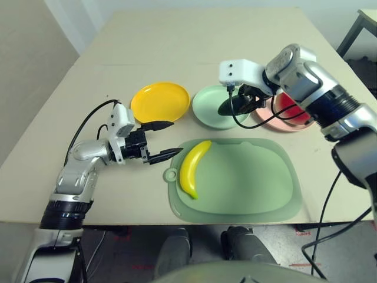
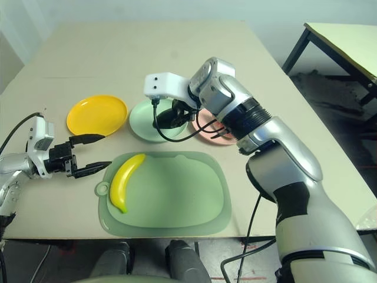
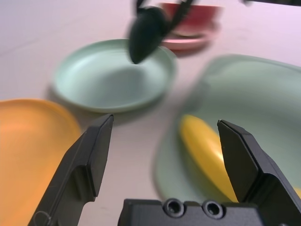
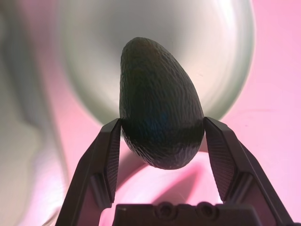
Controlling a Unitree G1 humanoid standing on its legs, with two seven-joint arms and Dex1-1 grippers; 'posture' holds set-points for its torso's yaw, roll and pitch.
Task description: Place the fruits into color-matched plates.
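Your left gripper (image 1: 166,139) hangs over the tabletop (image 1: 177,53) with jaws released, between the yellow plate (image 1: 159,101) and the banana (image 1: 193,167), which lies on the green mat (image 1: 247,183). Your right gripper (image 4: 160,141) has its jaws grasping the avocado (image 4: 157,122) over the mint green plate (image 1: 213,109). The watermelon wedge (image 1: 291,109) sits in the pink plate (image 1: 277,125).

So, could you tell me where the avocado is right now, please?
The avocado is clamped in the right gripper, held over the mint green plate, between the yellow plate and the pink plate.
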